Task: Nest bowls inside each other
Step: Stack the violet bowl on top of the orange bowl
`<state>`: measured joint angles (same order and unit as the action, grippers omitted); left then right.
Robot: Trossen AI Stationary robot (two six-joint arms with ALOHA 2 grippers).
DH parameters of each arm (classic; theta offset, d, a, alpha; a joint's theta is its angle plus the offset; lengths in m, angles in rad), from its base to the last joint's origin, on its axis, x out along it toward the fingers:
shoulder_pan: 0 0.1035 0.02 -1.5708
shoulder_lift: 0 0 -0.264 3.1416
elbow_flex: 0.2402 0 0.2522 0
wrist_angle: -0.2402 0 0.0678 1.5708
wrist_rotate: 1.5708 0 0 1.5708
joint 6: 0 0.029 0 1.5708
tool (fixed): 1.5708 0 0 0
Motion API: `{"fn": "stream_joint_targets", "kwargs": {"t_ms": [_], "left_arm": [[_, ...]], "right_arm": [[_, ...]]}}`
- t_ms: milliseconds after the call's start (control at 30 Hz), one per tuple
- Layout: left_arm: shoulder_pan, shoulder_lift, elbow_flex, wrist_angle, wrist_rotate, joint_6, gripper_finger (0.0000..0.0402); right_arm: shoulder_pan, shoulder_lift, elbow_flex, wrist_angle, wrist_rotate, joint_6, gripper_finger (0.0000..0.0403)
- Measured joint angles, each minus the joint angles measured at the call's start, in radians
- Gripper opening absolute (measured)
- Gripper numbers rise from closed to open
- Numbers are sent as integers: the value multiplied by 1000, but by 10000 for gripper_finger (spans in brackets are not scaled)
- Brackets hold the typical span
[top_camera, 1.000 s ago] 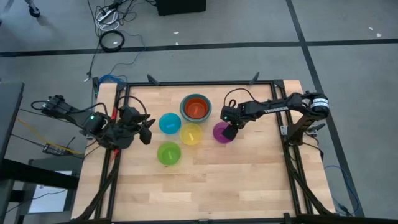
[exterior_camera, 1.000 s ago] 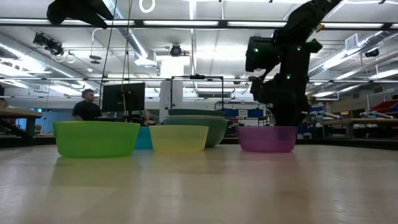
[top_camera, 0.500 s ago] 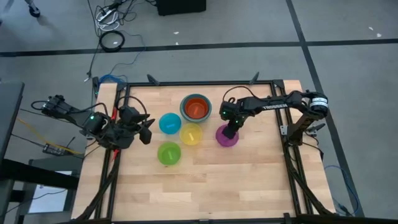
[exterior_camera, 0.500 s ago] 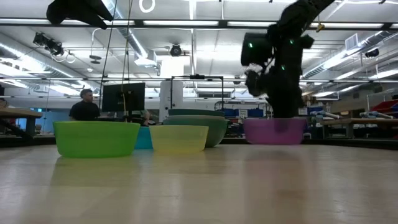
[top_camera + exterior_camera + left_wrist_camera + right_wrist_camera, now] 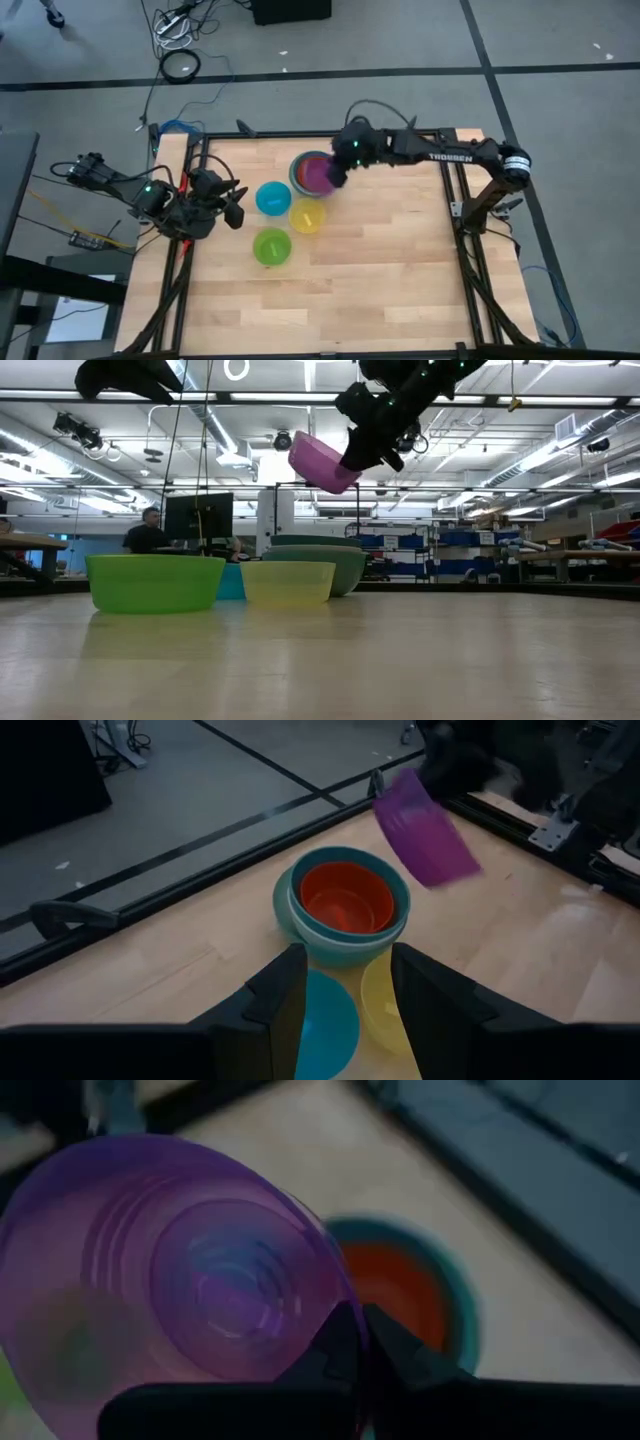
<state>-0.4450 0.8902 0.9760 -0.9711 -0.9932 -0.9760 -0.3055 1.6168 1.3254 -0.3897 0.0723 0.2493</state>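
Note:
My right gripper [image 5: 338, 172] is shut on the purple bowl [image 5: 317, 173], which hangs tilted in the air [image 5: 322, 462] above the stack at the table's far middle. The stack [image 5: 345, 905] is an orange bowl [image 5: 400, 1285] inside a teal one, inside a sage-green one [image 5: 335, 565]. The blue bowl [image 5: 272, 198], yellow bowl [image 5: 307, 215] and lime-green bowl [image 5: 271, 246] rest on their bases in front of it. My left gripper [image 5: 237, 210] waits open at the table's left, pointing at the bowls [image 5: 348, 995]. My right gripper pinches the purple bowl's rim [image 5: 335, 1315] between its two shut fingers, on the side nearest the arm. The fingers slant down from the table's right. The bowl is lifted clear of everything and tipped, its mouth facing back toward the gripper, its base toward the table's left.
The wooden table [image 5: 400, 280] has a black frame along its edges [image 5: 460, 230]. Its near half and right part are bare wood. Beyond the far edge lie cables on the floor [image 5: 180, 65]; a person [image 5: 150, 530] sits far behind.
My right gripper has shut on the purple bowl's rim, lifted it off the table and carried it up and toward the far left, over the stack. The bowl has gone from standing level to tipped, and the gripper has tipped up from pointing down.

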Motion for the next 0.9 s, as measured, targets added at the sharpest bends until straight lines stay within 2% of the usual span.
{"fn": "stream_joint_targets", "kwargs": {"t_ms": [300,633,733,900], "left_arm": [[0,0,0,0,-5,0,157],[0,0,0,-1,-4,1,157],[0,0,0,-8,-4,2,157],[0,0,0,-17,-4,2,157]], "right_arm": [[-85,5,0,24,-32,-19,0],[-75,165,-2,123,-42,-26,2],[-76,174,-1,122,-46,-23,20],[-81,176,-3,54,-40,-3,87]]}}
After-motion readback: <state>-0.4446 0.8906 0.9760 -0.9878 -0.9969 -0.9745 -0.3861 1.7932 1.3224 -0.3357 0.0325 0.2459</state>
